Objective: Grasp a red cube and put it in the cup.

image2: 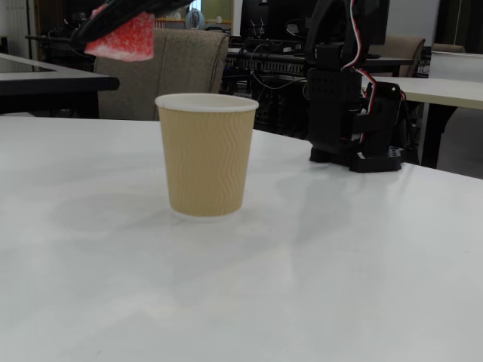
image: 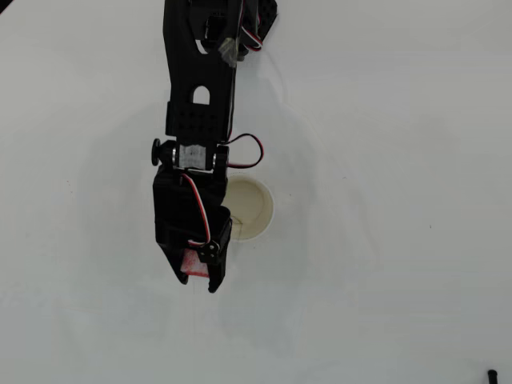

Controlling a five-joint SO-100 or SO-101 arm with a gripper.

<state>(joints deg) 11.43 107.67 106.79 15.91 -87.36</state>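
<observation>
Up above, in the overhead view, the cube (image: 192, 262) is seen pinched between the jaws of the gripper (image: 198, 276). It is held in the air, just left of the cup (image: 250, 210) and a bit toward the bottom of the picture. Part of the cup's left rim is hidden by the arm (image: 194, 128). Lots of bare table (image: 384, 160) is seen all around the cup, so there is plenty of room to move.

From the side, in the fixed view, the cube (image2: 122, 37) is seen held up higher than the cup's rim and to the left of the cup (image2: 205, 154). The gripper (image2: 124, 15) is closed on it.

If the cube were let go now, it would likely miss the cup and fall on the table (image2: 339, 256). If the arm were dropped too low while crossing, the rim could be bumped and the cup tipped over.
</observation>
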